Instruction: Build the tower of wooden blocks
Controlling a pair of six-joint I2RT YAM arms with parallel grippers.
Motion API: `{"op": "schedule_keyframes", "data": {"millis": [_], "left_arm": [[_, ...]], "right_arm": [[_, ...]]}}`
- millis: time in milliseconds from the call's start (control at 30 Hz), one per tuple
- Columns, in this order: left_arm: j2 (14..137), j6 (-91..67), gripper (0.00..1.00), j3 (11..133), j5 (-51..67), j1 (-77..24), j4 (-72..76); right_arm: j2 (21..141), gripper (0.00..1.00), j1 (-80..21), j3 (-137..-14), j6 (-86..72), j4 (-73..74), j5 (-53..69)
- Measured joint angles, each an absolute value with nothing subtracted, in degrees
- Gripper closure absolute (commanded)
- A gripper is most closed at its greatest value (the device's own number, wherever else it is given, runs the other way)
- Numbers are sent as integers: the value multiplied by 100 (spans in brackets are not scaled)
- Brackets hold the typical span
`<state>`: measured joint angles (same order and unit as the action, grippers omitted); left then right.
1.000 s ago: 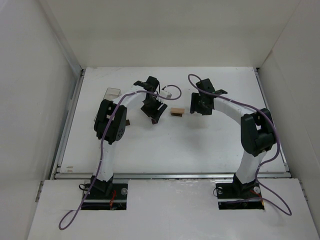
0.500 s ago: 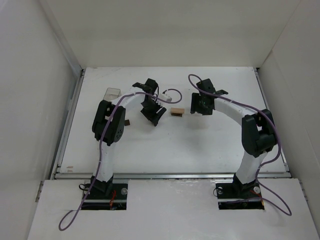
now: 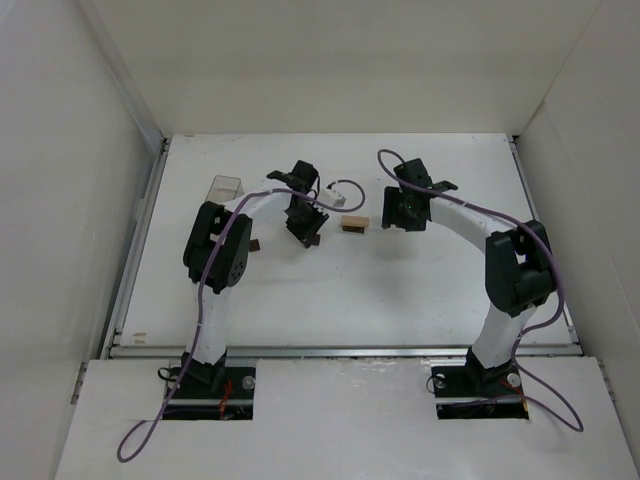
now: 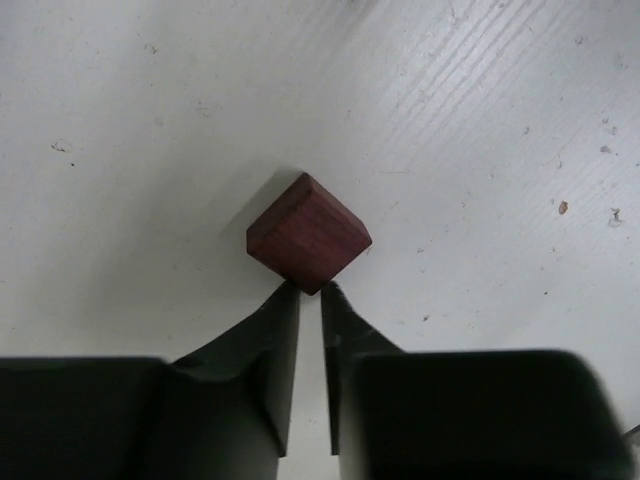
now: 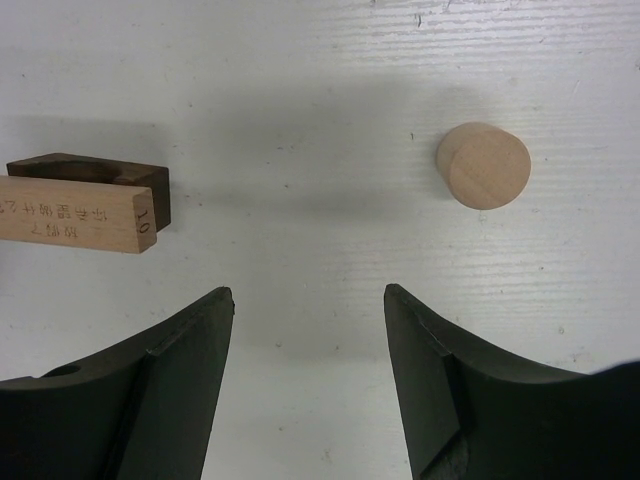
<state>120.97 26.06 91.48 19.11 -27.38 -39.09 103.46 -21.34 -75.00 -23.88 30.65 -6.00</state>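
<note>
The left end effector, jaws only a slit apart, sits just behind the dark cube; 1 cube corner touches its tips, apparently ungripped.

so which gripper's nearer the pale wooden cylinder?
Right. The right gripper sits open just short of the pale wooden cylinder, which lies ahead, off one fingertip. The left gripper is beyond the tan slab, tips at a dark brown cube.

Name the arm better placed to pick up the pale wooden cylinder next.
Right. The right claw, open, hangs close to the pale beige wooden cylinder; the left claw is closed at a dark brown wooden cube's corner.
</note>
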Motion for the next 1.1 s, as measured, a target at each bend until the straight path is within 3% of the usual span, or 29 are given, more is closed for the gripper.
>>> {"op": "schedule_keyframes", "data": {"millis": [33,167,233,267,300,367,800,900,1100], "left_arm": [[12097,2600,100,9144,1911,-2740,-3896],[12097,2554,100,9126,1911,-2755,-3837],[12095,2543,91,9122,1927,-2764,-3828],[12095,2534,83,9122,1949,-2768,-3826],[12092,2532,68,9122,1957,-2770,-3833],[12049,2589,58,9113,1920,-2781,-3828],[11570,4121,50,8969,1822,-2630,-3465],[11566,3841,37,9011,2021,-2626,-3496],[11555,2388,33,8508,2056,-2630,-3273]], "right_arm": [[10342,32,-2134,-7496,-2388,3068,-600],[10320,32,-2134,-7494,-2381,3068,-600],[10278,32,-2134,-7483,-2379,3061,-600],[10261,32,-2134,-7478,-2379,3063,-600],[10243,32,-2134,-7478,-2379,3061,-600],[10217,32,-2134,-7465,-2377,3055,-600],[10121,32,-2134,-7295,-2377,3041,-604],[9957,32,-2134,-7212,-2379,3044,-626],[9714,32,-2097,-7067,-2399,3037,-711]]}}
